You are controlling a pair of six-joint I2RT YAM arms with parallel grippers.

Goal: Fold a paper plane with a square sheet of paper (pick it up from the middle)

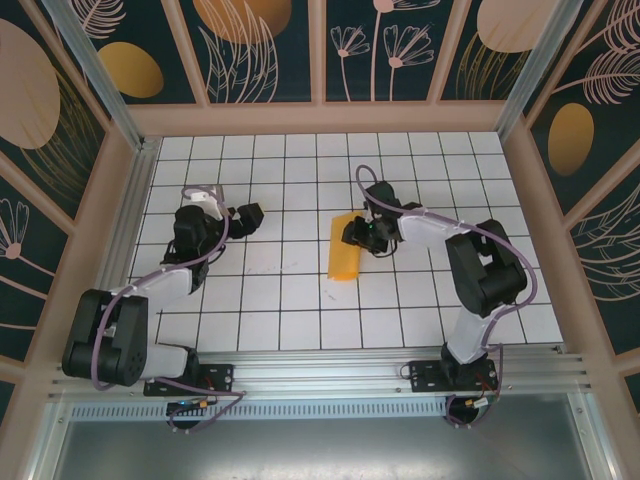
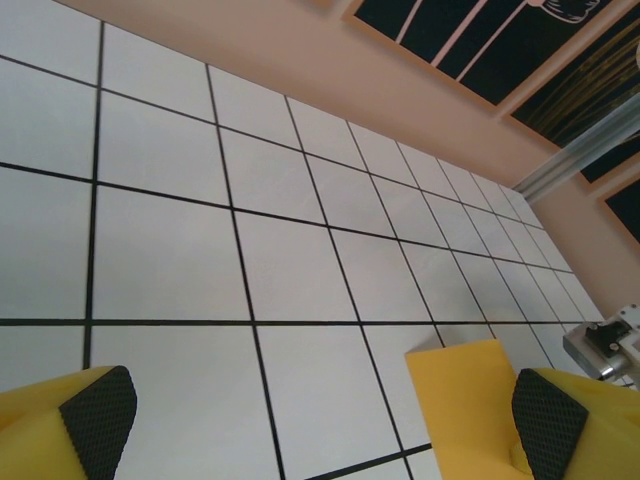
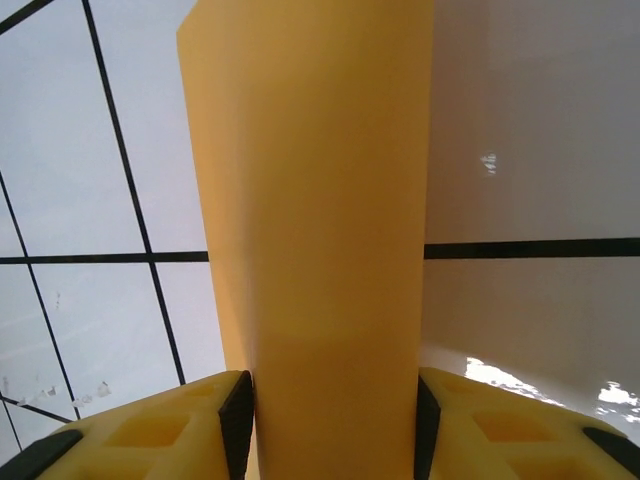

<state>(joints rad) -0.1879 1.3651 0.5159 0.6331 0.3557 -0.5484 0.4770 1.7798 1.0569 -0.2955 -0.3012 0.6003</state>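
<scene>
The right wrist view showed what the top view could not: the folded orange sheet of paper (image 3: 315, 230) filled the whole gap between the right fingers (image 3: 236, 420), its edges against both pads; whether it was pinched could not be told. From above, the sheet (image 1: 343, 258) lay on the tabletop (image 1: 300, 300), reaching from the right fingers (image 1: 358, 234) toward the arm bases. The left fingers (image 2: 98, 415) stood wide over bare tiles, well apart from it.
</scene>
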